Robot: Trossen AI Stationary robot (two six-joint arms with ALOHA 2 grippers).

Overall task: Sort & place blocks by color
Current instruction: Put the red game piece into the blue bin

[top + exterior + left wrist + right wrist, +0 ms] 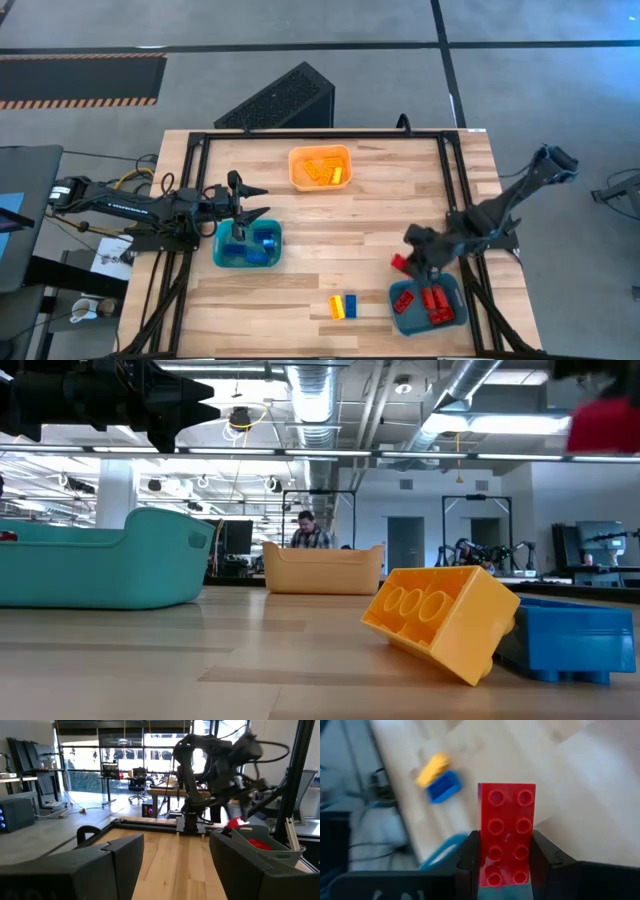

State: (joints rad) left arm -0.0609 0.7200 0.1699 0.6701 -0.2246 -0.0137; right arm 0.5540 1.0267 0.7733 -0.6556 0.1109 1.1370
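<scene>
Two loose blocks sit near the worktop's [370, 225] near edge: a yellow block [336, 307] and a blue block [350, 306], side by side and touching, long axes running near-to-far. In the low view the yellow one is tipped up on an edge.

Right of them, a blue-grey bin [400, 318] at the near right holds red blocks [433, 303].

Right gripper [405, 262] hangs over that bin's far-left corner, arm reaching in from the right edge. It's clamped on a red block [506, 832]: 2x4 studs facing the wrist camera, long axis running out along the fingers [545, 857].

Left side: teal bin [222, 256] with blue blocks [265, 243]. Left gripper [244, 201] is above the bin's far edge, arm horizontal from the left edge, fingers spread, nothing held.

Mid-worktop is bare wood, open room between bins.

Far centre: orange bin [298, 168] holding orange-yellow blocks [325, 172].
</scene>
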